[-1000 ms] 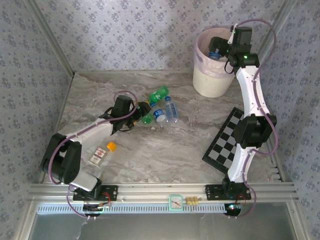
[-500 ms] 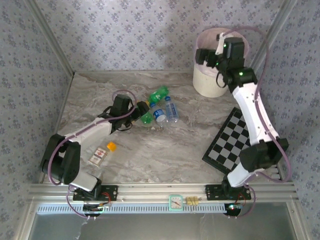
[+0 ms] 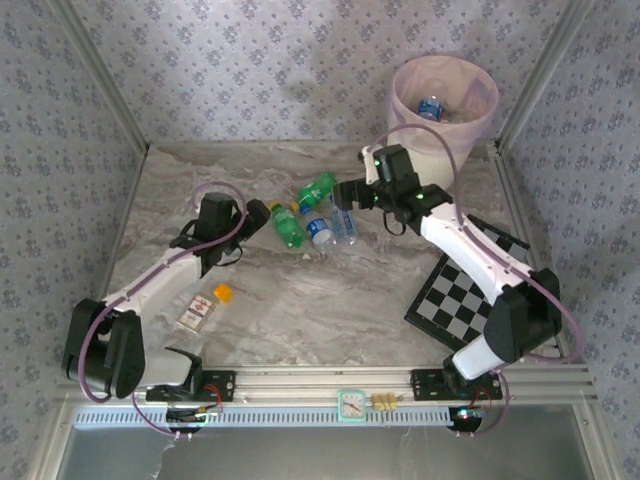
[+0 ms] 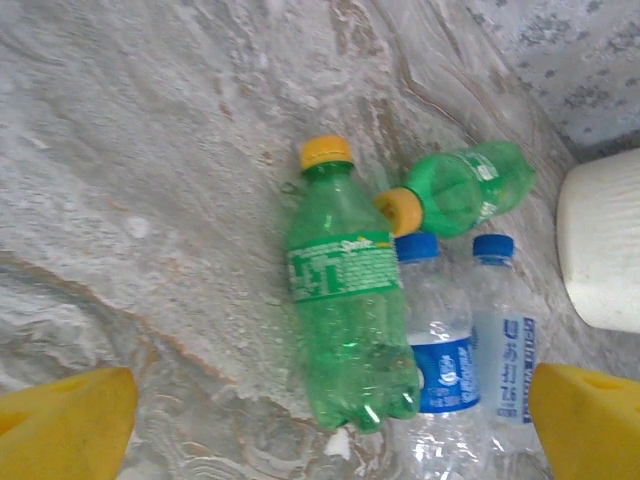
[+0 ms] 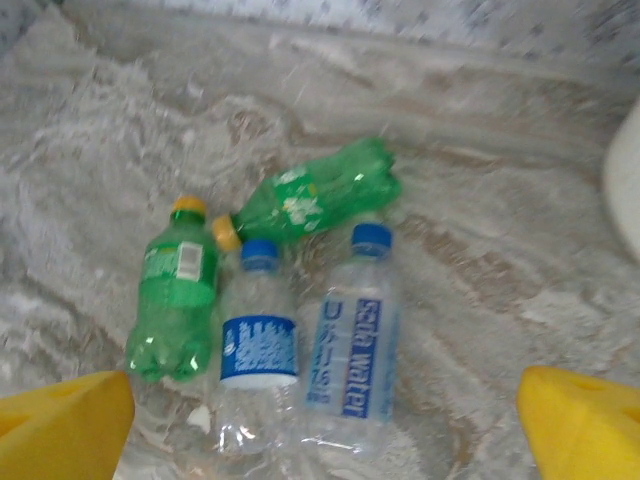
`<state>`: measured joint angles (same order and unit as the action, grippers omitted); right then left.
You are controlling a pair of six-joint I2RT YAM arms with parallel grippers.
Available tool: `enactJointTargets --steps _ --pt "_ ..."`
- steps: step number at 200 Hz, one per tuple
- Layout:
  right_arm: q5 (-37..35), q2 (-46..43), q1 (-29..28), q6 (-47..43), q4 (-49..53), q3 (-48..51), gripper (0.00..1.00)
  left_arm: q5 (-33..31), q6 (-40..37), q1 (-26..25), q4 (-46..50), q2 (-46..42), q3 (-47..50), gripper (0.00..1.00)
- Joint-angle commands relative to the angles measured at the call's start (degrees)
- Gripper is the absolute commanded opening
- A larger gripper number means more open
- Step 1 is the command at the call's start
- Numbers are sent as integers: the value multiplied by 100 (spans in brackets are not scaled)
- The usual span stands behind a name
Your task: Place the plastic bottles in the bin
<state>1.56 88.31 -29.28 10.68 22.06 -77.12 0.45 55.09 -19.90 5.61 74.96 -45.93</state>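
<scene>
Top external, bottles (image 3: 318,228): I saw four lying together, left of the bin (image 3: 478,115), nearer me.
Left gripper (image 3: 258,212): jaws stood wide, empty.
Right gripper (image 3: 345,192): jaws stood wide, empty.

Receiving bright, diffuse, even light from above; throwing faint soft shadows on the grey marbled tabletop (image 3: 300,310). Washing out pale in left wrist view. Blurring in right wrist view, softening labels on the clear blue-capped plastic bottles (image 5: 355,340).
</scene>
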Motion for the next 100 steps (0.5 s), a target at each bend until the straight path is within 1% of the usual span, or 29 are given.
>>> enactJointTargets --steps 1,28,65,100 --pt "335 370 -104 -74 137 -33 100 -242 49 73 92 -191 58 100" --pt "487 1030 -191 -404 656 -478 100 -260 120 83 46 -243 132 100" --pt "64 1854 -193 -625 1120 -1177 99 -172 160 83 37 -262 210 100" --pt "-100 2567 -156 -651 1568 -1795 91 -104 226 83 22 -297 321 100"
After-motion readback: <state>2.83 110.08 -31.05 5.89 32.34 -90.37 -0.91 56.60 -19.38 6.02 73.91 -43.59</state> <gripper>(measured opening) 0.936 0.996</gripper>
